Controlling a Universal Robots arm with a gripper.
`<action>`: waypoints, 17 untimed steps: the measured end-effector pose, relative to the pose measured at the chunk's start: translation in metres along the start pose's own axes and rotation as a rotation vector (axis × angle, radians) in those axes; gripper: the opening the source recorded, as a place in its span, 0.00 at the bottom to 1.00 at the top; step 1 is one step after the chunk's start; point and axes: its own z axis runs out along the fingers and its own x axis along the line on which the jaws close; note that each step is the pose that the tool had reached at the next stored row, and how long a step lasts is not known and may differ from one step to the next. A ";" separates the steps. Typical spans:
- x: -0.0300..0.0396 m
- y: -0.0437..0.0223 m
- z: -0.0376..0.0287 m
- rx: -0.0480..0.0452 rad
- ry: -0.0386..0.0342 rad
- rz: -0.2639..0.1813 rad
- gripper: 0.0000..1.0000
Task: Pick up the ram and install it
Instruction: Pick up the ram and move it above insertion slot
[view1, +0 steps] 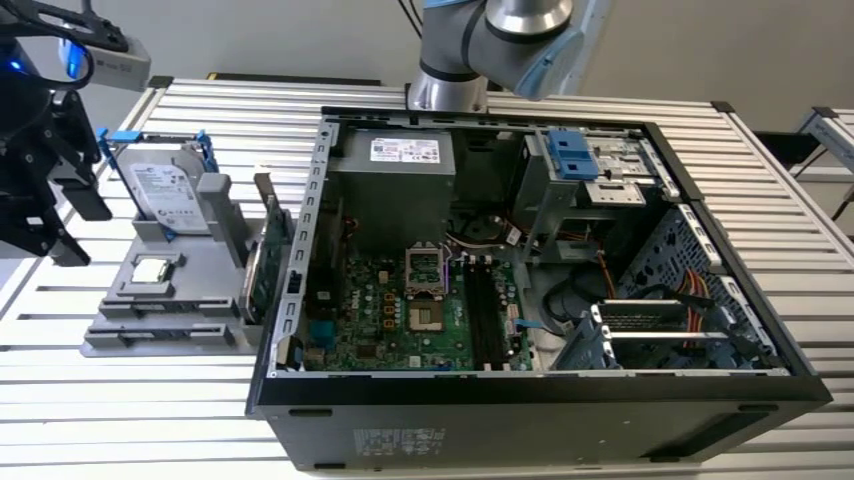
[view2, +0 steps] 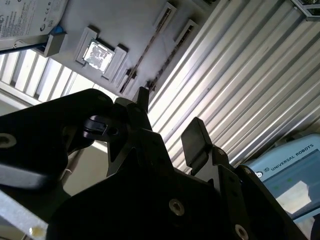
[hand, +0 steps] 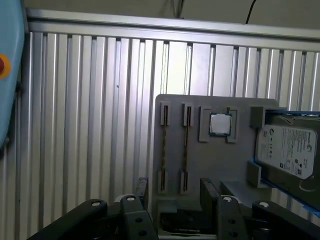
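The ram, a thin dark-green circuit-board stick, stood on edge in a slot of the grey plastic fixture tray, untouched. Over the tray hung the black two-finger gripper, spread wide and empty. This looked like the approach to pick-up; a grasp would need the fingers squared across the stick's narrow edge

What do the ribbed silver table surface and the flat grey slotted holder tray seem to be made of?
The ribbed silver table surface looks like bare aluminium, brushed: its slats catch bright streaks of light. The flat grey slotted holder tray is probably matte plastic, moulded or printed: dull, even grey with no glints.
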 end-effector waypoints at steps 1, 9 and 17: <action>0.0000 0.0000 0.0006 -0.0001 0.0003 0.000 1.00; 0.0002 0.0000 0.0059 0.0000 0.0015 0.000 1.00; 0.0003 0.0000 0.0110 -0.0001 0.0022 0.000 1.00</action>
